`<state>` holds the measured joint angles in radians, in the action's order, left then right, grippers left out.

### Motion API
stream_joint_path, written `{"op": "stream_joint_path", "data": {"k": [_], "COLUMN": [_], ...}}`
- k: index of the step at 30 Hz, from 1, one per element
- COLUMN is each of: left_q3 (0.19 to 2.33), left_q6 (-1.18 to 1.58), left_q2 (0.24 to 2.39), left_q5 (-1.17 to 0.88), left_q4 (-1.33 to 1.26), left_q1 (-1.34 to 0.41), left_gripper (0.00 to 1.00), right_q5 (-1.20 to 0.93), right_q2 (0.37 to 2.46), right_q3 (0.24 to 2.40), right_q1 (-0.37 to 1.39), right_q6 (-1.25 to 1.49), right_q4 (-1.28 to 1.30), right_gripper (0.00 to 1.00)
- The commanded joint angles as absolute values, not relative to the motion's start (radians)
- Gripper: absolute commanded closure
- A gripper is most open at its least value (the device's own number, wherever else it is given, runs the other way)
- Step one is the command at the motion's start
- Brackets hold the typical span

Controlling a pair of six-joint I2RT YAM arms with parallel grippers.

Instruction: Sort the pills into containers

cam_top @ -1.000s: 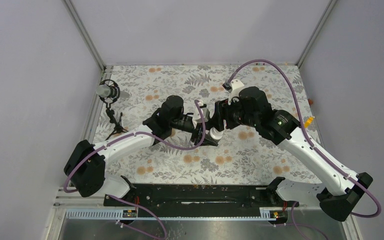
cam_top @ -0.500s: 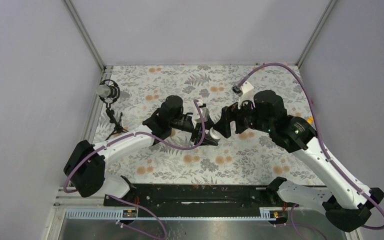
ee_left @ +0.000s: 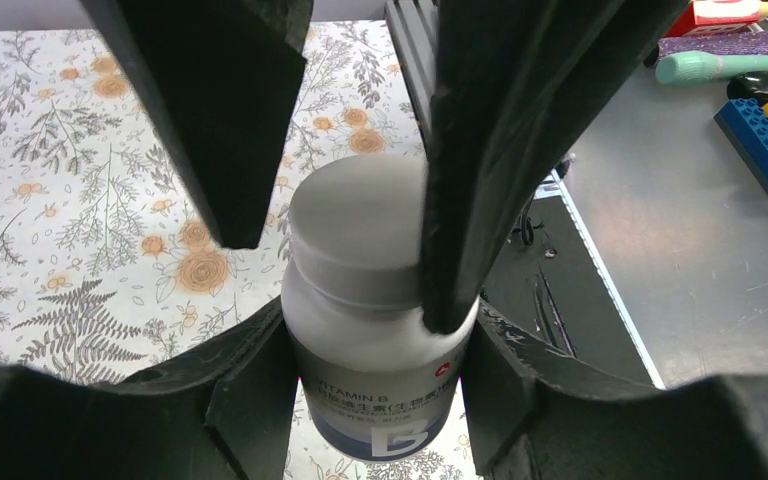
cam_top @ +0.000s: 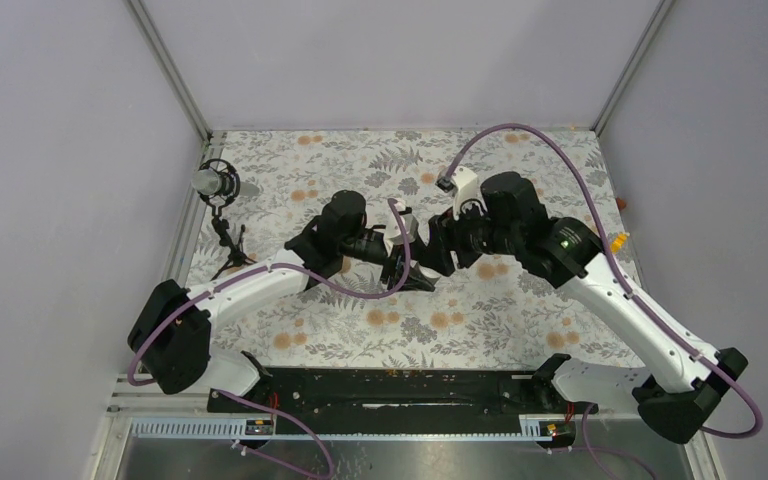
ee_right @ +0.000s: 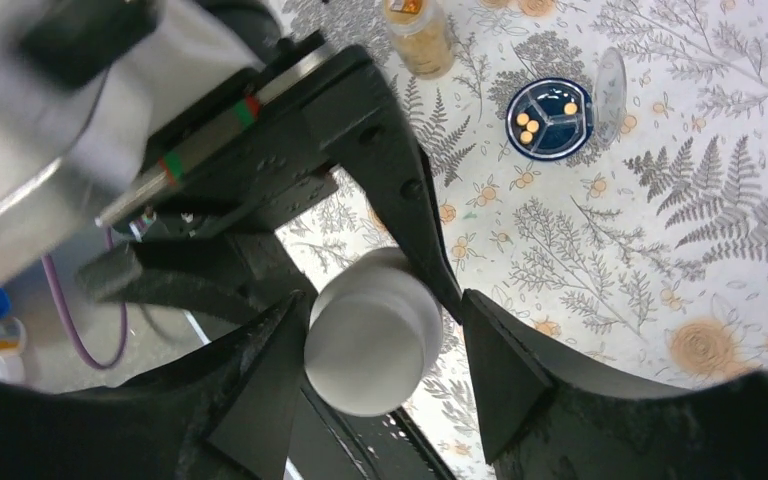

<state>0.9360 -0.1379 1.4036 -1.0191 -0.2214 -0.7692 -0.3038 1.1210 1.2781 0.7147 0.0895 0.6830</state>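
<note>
From above, the two arms meet over the middle of the surface (cam_top: 290, 170). The left gripper (cam_top: 405, 258) and right gripper (cam_top: 434, 248) are tip to tip, and what sits between them is mostly hidden.

Left wrist: the left gripper is clamped on the body of a bottle (ee_left: 380, 330) with a white cap (ee_left: 360, 225) and a "VITAMIN B" label, its fingers pressed against both sides. The right gripper's fingers (ee_left: 480, 150) reach in from the far side and straddle the cap. One lies against it and the other stands a little off, so that gripper is apart rather than clamped. Past the surface's edge, toy bricks (ee_left: 765, 130) lie on a grey bench.

Right wrist: the cap sits between the right gripper's own fingers, close on one side with a sliver of gap on the other, and the left gripper's finger runs alongside. Beyond them on the surface stands an amber bottle (ee_right: 420, 35) with orange contents. Near it is a round dark dish (ee_right: 550, 156) split into compartments, with a few orange pills (ee_right: 528, 125) inside and a clear lid (ee_right: 610, 85) just beside it.
</note>
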Motion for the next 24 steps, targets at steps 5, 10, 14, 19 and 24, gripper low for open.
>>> {"op": "stream_joint_path", "data": {"k": [5,10,14,19,24], "left_q3": [0.946,0.942,0.943,0.949,0.951], "left_q6": [-0.152,-0.151,-0.151,-0.152,-0.156], "left_q2": [1.365,1.366,1.37,1.371,1.365], "left_q5": [-1.076,-1.064,-1.054,-1.058,-1.074], "left_q4": [-0.291,-0.291,-0.293,-0.289,-0.281], "left_q1": [-0.776,-0.775,-0.776,-0.776,-0.775], "left_gripper": [1.0,1.0,1.0,1.0,1.0], "right_q5": [-0.006,0.011,-0.011,-0.222,-0.328], "right_q2": [1.205,1.158,1.055,0.972,1.015], "right_q3": [1.333,1.329,1.291,1.238,1.262], "right_q1": [0.711,0.71,0.71,0.709,0.709], "right_q6": [0.308,0.325,0.275,0.1,0.023], "right_q4": [0.626,0.625,0.606,0.618,0.687], "right_gripper": [0.31,0.23,0.16,0.13,0.14]}}
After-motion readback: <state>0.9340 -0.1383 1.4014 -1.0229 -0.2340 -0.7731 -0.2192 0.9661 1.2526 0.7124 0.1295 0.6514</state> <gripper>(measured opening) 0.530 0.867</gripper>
